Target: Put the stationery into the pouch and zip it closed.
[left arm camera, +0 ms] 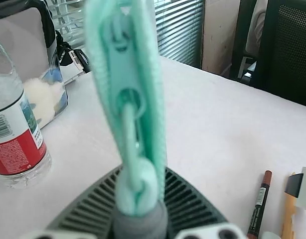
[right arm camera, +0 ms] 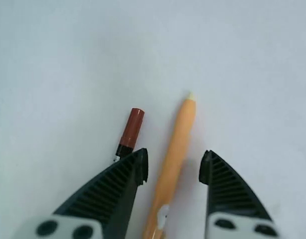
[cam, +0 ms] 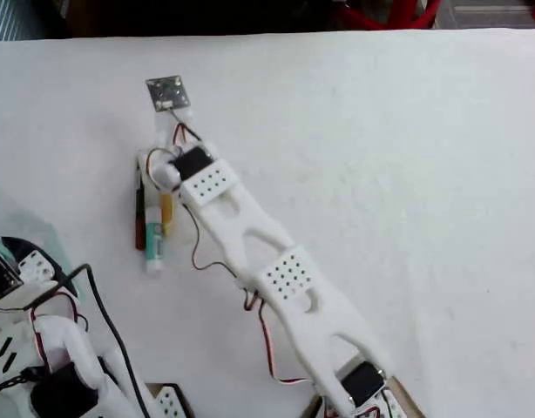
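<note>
1. The right gripper (right arm camera: 174, 162) is hovering low over the table (cam: 381, 131), jaws partly open and empty, one on each side of the orange pen (right arm camera: 179, 134).
2. The orange pen is lying flat, with the brown pen (right arm camera: 130, 128) just beside it and a white-and-green tube (cam: 154, 248) close by.
3. Judgement: the orange pen is looking light, stiff and smooth, so it is likely to roll. Mid-barrel is offering the surest hold.
4. The left gripper (left arm camera: 140, 209) is holding the mint pouch (left arm camera: 150, 74) upright, seemingly clamped at the zipper pull (left arm camera: 130, 144). The contact itself is hidden.
5. Judgement: the mint pouch is soft and will be sagging wherever unsupported.
6. A water bottle (left arm camera: 16, 134) and a bag (left arm camera: 23, 40) are standing beyond the mint pouch. The brown pen is crowding one jaw.
</note>
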Motion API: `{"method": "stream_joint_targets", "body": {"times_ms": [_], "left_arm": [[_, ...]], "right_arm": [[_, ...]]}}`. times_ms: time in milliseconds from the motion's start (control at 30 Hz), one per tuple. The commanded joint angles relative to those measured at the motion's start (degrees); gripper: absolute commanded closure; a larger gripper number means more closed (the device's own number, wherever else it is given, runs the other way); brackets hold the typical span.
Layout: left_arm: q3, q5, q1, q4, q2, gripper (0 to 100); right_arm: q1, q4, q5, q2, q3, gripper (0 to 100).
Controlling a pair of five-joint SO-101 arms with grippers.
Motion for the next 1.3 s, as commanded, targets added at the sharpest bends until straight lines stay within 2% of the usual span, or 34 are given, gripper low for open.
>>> {"method": "stream_joint_targets", "body": {"times_ms": [0,267,467,600,767,933,1267], "left_arm": [[-0.53,0.35,0.66,-0.53,-0.13,98],[-0.53,0.35,0.66,-0.44,-0.13,98],[-0.62,0.35,0.66,-0.44,-0.13,98],[-0.79,0.35,0.66,-0.44,-0.13,98],[-0.79,0.35,0.66,-0.44,-0.13,98],[-0.79,0.35,0.66,-0.44,-0.13,98],[-0.79,0.44,0.66,-0.44,-0.13,98]], "right_arm": [[-0.66,-0.31,0.0,0.31,-5.63,82.1],[-0.4,-0.66,0.26,1.71,-6.68,82.1],[-0.13,-2.86,6.59,3.91,-7.3,82.2],[-0.13,-2.68,7.3,3.91,-6.86,82.2],[0.31,0.75,7.3,3.91,-7.3,82.7],[0.92,3.74,7.38,3.82,-7.38,92.0],[3.12,9.19,7.38,3.47,-7.91,91.5]]}}
